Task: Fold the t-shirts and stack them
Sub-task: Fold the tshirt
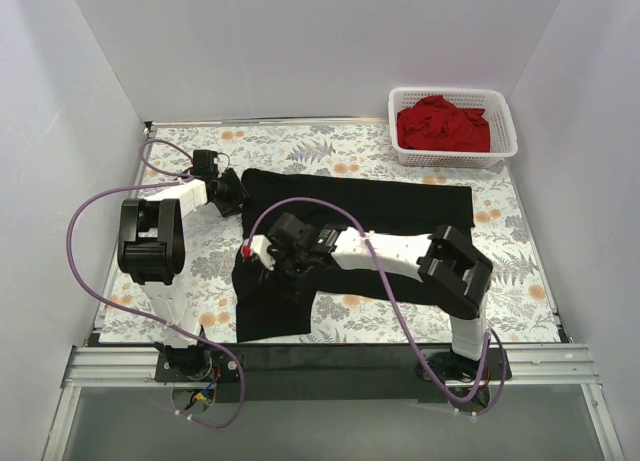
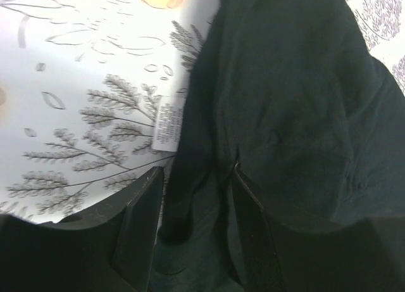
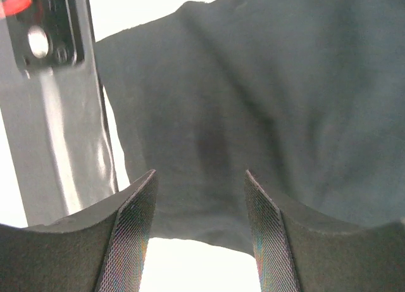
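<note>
The black t-shirt (image 1: 380, 206) lies spread across the floral table, with one part hanging toward the front left. My left gripper (image 1: 236, 193) is at the shirt's far left corner. In the left wrist view it (image 2: 196, 171) is open, with a dark fold of the shirt (image 2: 285, 102) lying between its fingers. My right gripper (image 1: 266, 261) hovers over the shirt's left side. In the right wrist view it (image 3: 199, 175) is open, and the shirt's edge (image 3: 253, 102) runs between the fingertips. The red t-shirt (image 1: 442, 124) sits crumpled in the basket.
The white lattice basket (image 1: 452, 93) stands at the back right corner. A white care label (image 2: 166, 122) sticks out at the shirt's edge. White walls enclose the table (image 1: 520, 281) on three sides. Purple cables loop from both arms.
</note>
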Available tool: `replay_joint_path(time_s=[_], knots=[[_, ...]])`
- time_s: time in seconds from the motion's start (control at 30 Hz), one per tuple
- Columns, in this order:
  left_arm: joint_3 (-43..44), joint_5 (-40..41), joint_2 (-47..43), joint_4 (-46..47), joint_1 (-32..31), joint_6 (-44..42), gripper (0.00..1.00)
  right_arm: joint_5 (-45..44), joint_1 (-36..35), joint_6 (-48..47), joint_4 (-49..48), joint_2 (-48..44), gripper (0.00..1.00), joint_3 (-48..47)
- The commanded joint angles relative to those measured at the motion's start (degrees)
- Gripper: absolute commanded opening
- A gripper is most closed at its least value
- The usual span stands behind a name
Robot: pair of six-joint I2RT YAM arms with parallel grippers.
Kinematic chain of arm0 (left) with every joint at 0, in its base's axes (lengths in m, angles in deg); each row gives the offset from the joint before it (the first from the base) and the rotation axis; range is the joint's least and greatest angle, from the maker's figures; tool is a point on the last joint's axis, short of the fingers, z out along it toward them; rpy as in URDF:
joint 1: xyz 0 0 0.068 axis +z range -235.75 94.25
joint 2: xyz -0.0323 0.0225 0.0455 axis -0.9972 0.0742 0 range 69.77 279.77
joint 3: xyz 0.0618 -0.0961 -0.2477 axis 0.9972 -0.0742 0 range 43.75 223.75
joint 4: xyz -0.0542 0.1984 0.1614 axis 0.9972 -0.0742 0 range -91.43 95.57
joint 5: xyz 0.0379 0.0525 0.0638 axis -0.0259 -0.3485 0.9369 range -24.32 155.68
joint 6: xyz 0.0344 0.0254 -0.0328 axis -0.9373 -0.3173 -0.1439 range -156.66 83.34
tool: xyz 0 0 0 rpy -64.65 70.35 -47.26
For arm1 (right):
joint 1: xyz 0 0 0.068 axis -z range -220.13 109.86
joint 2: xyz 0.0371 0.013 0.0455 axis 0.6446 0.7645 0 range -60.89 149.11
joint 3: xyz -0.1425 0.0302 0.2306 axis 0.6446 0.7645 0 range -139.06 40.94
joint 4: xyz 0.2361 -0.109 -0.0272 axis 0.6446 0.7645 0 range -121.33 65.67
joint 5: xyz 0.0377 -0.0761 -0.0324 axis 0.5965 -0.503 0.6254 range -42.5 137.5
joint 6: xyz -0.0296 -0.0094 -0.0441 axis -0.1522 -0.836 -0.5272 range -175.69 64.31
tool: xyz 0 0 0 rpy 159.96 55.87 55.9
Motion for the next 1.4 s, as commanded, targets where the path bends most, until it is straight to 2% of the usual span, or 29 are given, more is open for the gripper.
replay_joint_path(time_s=[0.0, 0.17, 0.37, 0.53, 0.7, 0.8, 0.87, 0.93, 1.07, 1.1, 1.23, 1.37], knots=[[1.32, 0.75, 0.37, 0.56, -0.83, -0.71, 0.45, 1.12, -2.2, -6.9, 8.78, 3.43, 0.54, -4.83], [1.06, 1.28, 1.42, 1.08, -0.92, -0.62, 0.37, 0.77, -5.02, -9.8, 12.83, 6.33, 0.54, -5.45], [1.67, 4.17, 3.62, 1.35, -0.92, -1.41, 0.14, 2.69, -6.52, -14.1, 19.58, 9.06, 0.51, -6.24], [2.29, 11.19, 4.33, 0.56, -0.75, -1.94, 0.09, 7.0, -7.84, -19.03, 27.5, 9.06, 0.51, -7.56], [2.02, 19.11, 3.1, -2.43, -0.04, -1.59, 0.09, 12.62, -8.45, -21.85, 32.42, 7.31, 0.5, -7.74], [1.93, 23.33, 1.17, -3.75, 0.31, -2.37, 0.12, 12.46, -8.63, -22.03, 34.36, 7.39, 0.5, -7.91], [2.11, 24.39, -0.24, -4.1, 0.31, -3.34, 0.2, 11.85, -8.63, -21.94, 34.98, 7.04, 0.5, -7.56], [2.29, 23.61, -2.61, -4.19, 0.22, -3.96, 0.33, 10.44, -8.63, -21.33, 34.46, 6.0, 0.5, -7.82], [-0.87, 20.97, -9.46, -4.89, 0.04, -3.26, 0.67, 4.74, -8.46, -17.03, 30.43, 4.06, 0.5, -9.93], [-1.84, 20.53, -11.3, -5.07, 0.04, -2.82, 0.7, 2.37, -8.37, -15.36, 29.11, 3.53, 0.5, -10.37], [-8.07, 18.51, -20.43, -6.65, 0.04, -2.11, 0.72, -1.95, -5.74, -8.24, 21.02, 0.9, 0.51, -8.8], [-15.97, 14.64, -25.36, -7.88, -0.04, -1.5, 0.71, -5.21, -1.09, -1.3, 12.59, -2.09, 0.52, -4.4]])
